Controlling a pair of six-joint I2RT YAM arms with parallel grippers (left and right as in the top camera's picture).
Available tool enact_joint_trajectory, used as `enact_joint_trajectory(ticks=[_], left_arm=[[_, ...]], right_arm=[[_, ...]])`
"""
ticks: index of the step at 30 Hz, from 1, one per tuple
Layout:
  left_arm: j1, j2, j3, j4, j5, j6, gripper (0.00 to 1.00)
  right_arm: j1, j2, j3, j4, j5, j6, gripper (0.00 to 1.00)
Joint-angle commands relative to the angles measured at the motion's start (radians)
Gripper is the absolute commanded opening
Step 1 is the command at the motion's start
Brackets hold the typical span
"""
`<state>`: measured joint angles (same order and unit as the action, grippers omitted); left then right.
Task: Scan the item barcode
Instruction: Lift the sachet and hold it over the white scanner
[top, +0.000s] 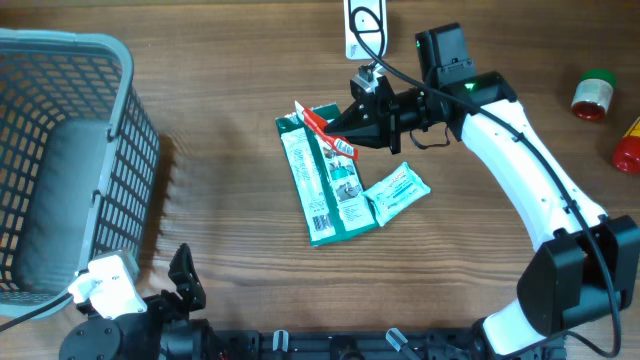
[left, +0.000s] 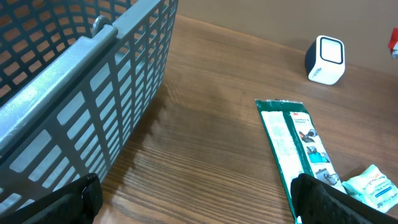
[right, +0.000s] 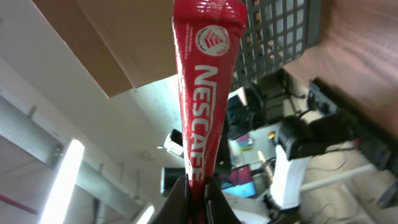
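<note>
Item: red stick sachet (right: 202, 81) printed NESCAFE, upper centre of the overhead frame, over the top end of the green packs (top: 325, 185).
Right tool (right: 196, 193): clamped together on the middle of the sachet, which juts out long and free beyond the tips.
Left tool (left: 193, 196): jaws wide apart, holding nothing, lower left of the overhead frame beside the basket (top: 60, 150).
Scanner (top: 360, 25): white unit at the top edge of the overhead frame, near the sachet but apart from it.
Also on bench (top: 220, 80): small green sachet (top: 398, 193); green-capped container (top: 593, 95) at the far right.
Step in hand: by the look of it, sachet gripped and being presented; scan not yet made.
Next move calls for: bringing the sachet up to the scanner and turning its barcode toward the window; which face carries the barcode cannot be told.
</note>
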<state>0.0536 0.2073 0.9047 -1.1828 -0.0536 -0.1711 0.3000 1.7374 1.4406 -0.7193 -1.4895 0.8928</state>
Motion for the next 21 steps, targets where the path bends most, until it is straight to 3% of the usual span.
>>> enact_joint_trajectory(ticks=[1, 4, 6, 8, 13, 18, 21], left_arm=[[-0.004, -0.005, 0.001, 0.002, 0.008, -0.005, 1.00], [-0.004, -0.005, 0.001, 0.002, 0.008, -0.005, 1.00], [-0.004, -0.005, 0.001, 0.002, 0.008, -0.005, 1.00], [-0.004, -0.005, 0.001, 0.002, 0.008, -0.005, 1.00], [-0.004, -0.005, 0.001, 0.002, 0.008, -0.005, 1.00], [-0.004, -0.005, 0.001, 0.002, 0.008, -0.005, 1.00], [-0.004, -0.005, 0.001, 0.002, 0.008, -0.005, 1.00]], right_arm=[[0.003, 0.009, -0.005, 0.000, -0.033, 0.106, 0.04], [0.003, 0.009, -0.005, 0.019, 0.019, 0.063, 0.04], [0.005, 0.009, -0.005, 0.137, 0.179, -0.225, 0.04], [0.016, 0.009, -0.005, 0.080, 0.337, -0.525, 0.04], [0.047, 0.009, -0.005, 0.071, 0.961, -0.609, 0.05], [0.088, 0.013, -0.005, 0.268, 0.996, -0.798, 0.04], [0.098, 0.023, -0.005, 0.405, 1.104, -0.815, 0.04]])
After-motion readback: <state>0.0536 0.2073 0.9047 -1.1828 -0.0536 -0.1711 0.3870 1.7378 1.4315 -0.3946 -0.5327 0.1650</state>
